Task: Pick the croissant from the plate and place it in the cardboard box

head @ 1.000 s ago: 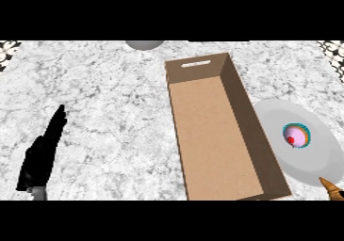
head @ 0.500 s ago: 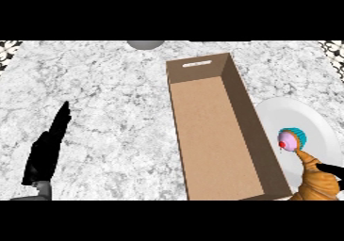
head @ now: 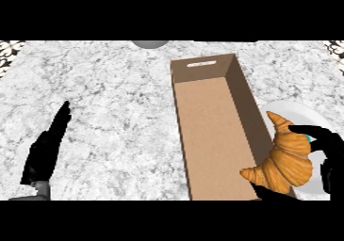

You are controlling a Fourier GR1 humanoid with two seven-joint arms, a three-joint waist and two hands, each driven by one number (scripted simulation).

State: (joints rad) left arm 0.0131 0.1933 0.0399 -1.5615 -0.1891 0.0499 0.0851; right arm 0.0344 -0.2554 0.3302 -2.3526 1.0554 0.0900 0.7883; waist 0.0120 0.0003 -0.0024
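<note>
A golden-brown croissant (head: 285, 157) is held above the right wall of the long open cardboard box (head: 212, 127), partly over the box and partly over the plate. My right hand (head: 332, 155) curls round it from the right, with the thumb under its lower end. The white plate (head: 289, 111) with a cupcake on it lies just right of the box, mostly hidden behind the croissant and hand. My left hand (head: 47, 148) rests open at the lower left, fingers straight and pointing up, far from the box.
The box's inside holds nothing visible and has a handle slot (head: 202, 63) in its far wall. A grey round object (head: 150, 43) shows at the counter's top edge. Dark patterned patches mark the top corners.
The right hand has risen into view with the croissant, lifting it off the plate and moving it left toward the box. The left hand has barely moved.
</note>
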